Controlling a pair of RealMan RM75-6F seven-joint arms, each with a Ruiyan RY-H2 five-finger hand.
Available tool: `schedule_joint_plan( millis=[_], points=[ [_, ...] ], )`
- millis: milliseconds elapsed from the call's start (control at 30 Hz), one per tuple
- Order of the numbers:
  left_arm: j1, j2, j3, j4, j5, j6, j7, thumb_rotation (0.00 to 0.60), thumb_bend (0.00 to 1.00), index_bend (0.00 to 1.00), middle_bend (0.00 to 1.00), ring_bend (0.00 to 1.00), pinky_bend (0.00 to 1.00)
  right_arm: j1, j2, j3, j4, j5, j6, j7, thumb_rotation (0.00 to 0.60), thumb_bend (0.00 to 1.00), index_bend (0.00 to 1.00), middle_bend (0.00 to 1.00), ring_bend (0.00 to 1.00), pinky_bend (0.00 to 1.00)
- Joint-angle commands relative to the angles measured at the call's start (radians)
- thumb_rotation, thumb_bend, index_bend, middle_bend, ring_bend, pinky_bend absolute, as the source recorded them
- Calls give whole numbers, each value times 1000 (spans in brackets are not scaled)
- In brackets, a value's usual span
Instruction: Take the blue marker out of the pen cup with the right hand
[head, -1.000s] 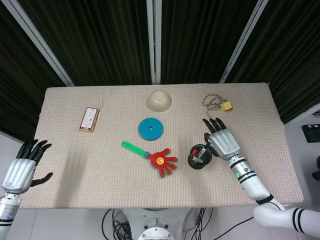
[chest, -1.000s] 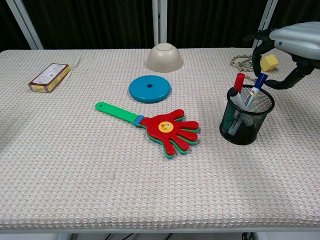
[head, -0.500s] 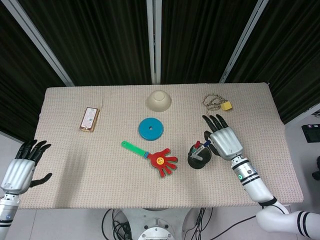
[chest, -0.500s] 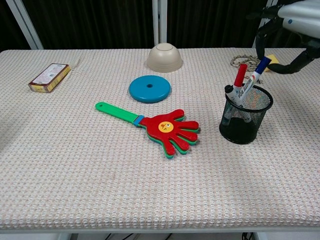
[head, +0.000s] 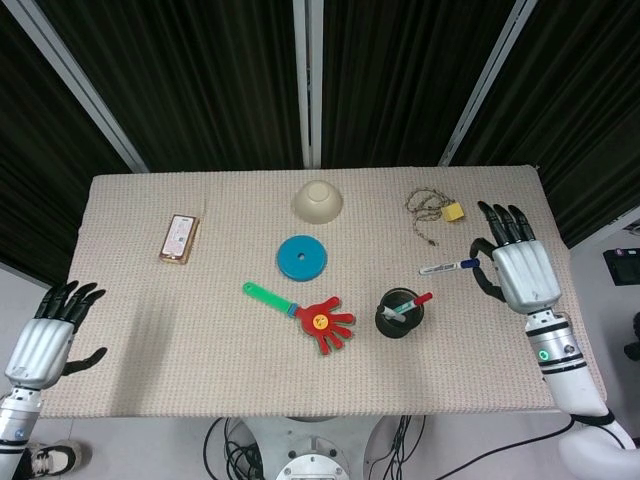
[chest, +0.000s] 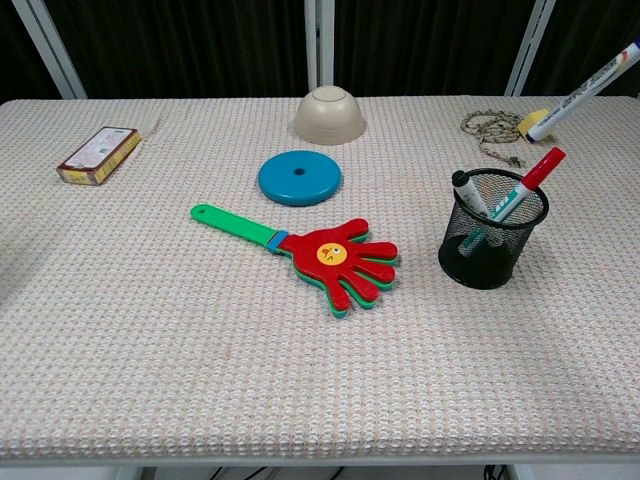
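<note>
The blue marker (head: 449, 267) is out of the cup and hangs in the air, white barrel pointing left. My right hand (head: 520, 270) holds it by its blue end, to the right of and above the black mesh pen cup (head: 400, 316). In the chest view the blue marker (chest: 585, 90) slants across the top right corner, and the hand itself is out of frame. The pen cup (chest: 492, 242) still holds a red-capped marker (chest: 530, 180) and a black-capped one (chest: 467, 190). My left hand (head: 45, 335) hangs open off the table's left edge.
A beige upturned bowl (head: 318, 200) stands at the back, with a blue disc (head: 302, 257) in front of it. A red and green hand clapper (head: 312, 316) lies left of the cup. A small box (head: 179, 238) lies far left. A cord with a yellow block (head: 440, 208) lies at the back right.
My right hand has lifted the blue marker out of the cup and carried it up and to the right. The red marker in the cup has tipped to the right.
</note>
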Motion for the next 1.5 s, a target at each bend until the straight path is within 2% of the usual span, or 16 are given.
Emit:
schedule_joint_plan(
  millis=[33, 333, 633, 733, 833, 967, 1000, 1067, 1200, 1500],
  points=[
    [-2, -1, -1, -1, -3, -5, 3, 600, 181, 151, 93, 16, 44, -25, -12, -8, 73, 19, -5, 26, 600, 345, 688, 31, 0, 0],
    [-6, -8, -2, 1, -8, -14, 7, 600, 181, 151, 93, 16, 44, -30, -99, -40, 186, 14, -66, 64, 600, 346, 700, 33, 0, 0],
    [-1, -4, -1, 5, -12, -9, -1, 600, 181, 151, 93, 16, 43, -35, -158, -60, 246, -6, -92, 65, 600, 344, 692, 35, 0, 0],
    [-1, -7, 0, 8, -12, -11, -4, 600, 182, 151, 93, 16, 43, -38, -161, -70, 242, -19, -99, 58, 600, 333, 624, 31, 0, 0],
    [-1, -7, 0, 8, -12, -10, -3, 600, 181, 151, 93, 16, 43, -42, -151, -83, 223, -34, -107, 53, 600, 313, 514, 24, 0, 0],
    [-1, -5, -2, 7, -14, -10, -3, 600, 181, 152, 93, 16, 44, -47, -124, -103, 186, -60, -122, 59, 600, 196, 231, 0, 0, 0],
    [0, -5, -2, 7, -14, -10, -4, 600, 181, 152, 93, 16, 44, -51, -116, -110, 174, -75, -124, 81, 600, 162, 137, 0, 0, 0],
    [0, -5, -1, 7, -14, -10, -4, 600, 182, 152, 93, 16, 44, -54, -97, -125, 152, -99, -136, 118, 600, 86, 19, 0, 0, 0],
    [1, -4, -1, 4, -13, -8, -4, 600, 181, 152, 93, 16, 44, -65, -52, -153, 102, -144, -143, 156, 600, 17, 0, 0, 0, 0],
    [6, 11, -3, -22, -5, 11, 10, 600, 181, 152, 93, 16, 44, -174, 7, -191, 71, -245, 34, 207, 600, 26, 0, 0, 0, 0]
  ],
)
